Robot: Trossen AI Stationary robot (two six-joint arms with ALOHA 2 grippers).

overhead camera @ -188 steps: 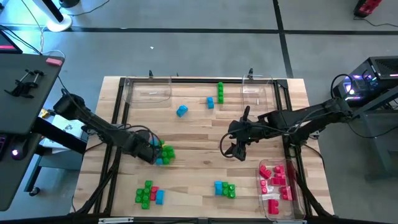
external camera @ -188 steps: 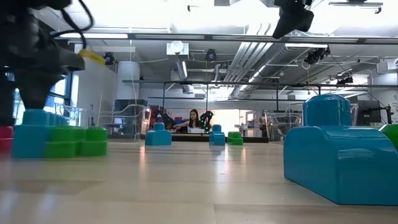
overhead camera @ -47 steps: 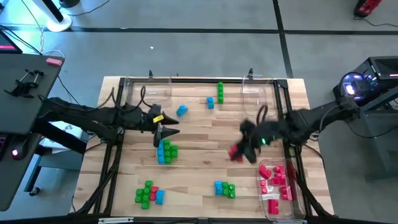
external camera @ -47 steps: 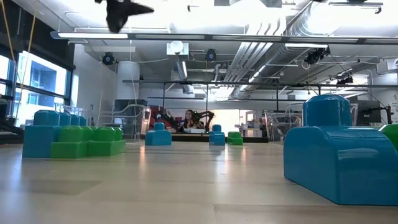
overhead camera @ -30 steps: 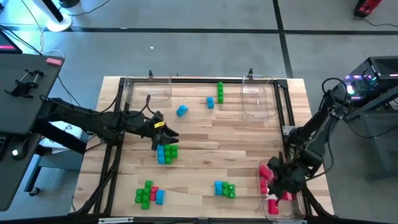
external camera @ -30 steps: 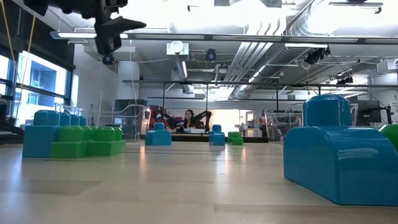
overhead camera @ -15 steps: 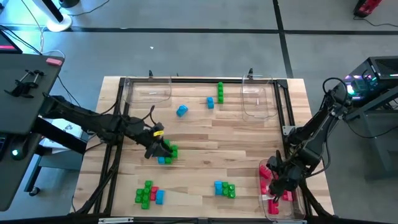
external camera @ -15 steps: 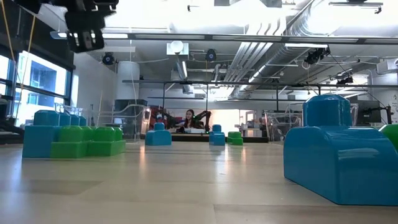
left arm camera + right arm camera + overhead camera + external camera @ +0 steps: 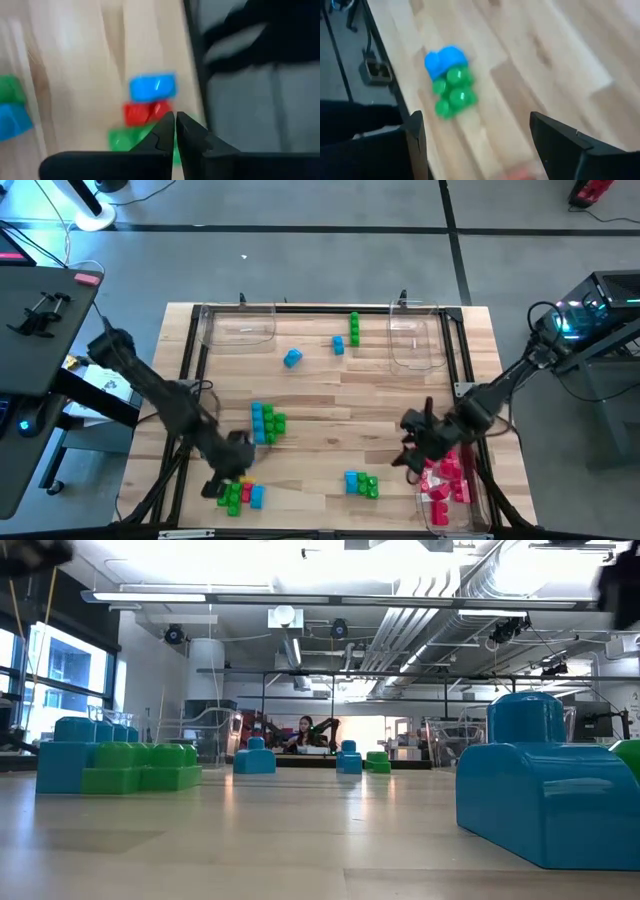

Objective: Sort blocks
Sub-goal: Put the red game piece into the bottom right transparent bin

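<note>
Green, blue and red blocks lie in clusters on the wooden table. My left gripper (image 9: 222,477) is shut and hovers at the near-left cluster (image 9: 240,494). In the left wrist view its tips (image 9: 175,125) stand over that cluster's green (image 9: 127,139) and red (image 9: 146,113) blocks, with a blue block (image 9: 152,87) beyond. My right gripper (image 9: 413,446) is open with nothing between its fingers, just left of the tray of red blocks (image 9: 446,480). Its wrist view (image 9: 477,145) looks toward the blue-and-green cluster (image 9: 449,82) near the front edge. My left gripper's shut fingertips come slanting down from above over the green and red blocks of the near-left cluster. Whether they touch a block, I cannot tell.
A blue-and-green cluster (image 9: 266,423) lies mid-table and another (image 9: 362,484) sits near the front edge. A lone blue block (image 9: 292,358), a blue block (image 9: 338,345) and a green stack (image 9: 354,328) lie farther back. Two clear trays (image 9: 240,326) (image 9: 415,332) stand at the far edge.
My left gripper has gone from the mid-table blue-and-green cluster toward the near edge, to the near-left cluster. My right gripper has moved from over the tray of red blocks toward the table's left, clear of the tray.
</note>
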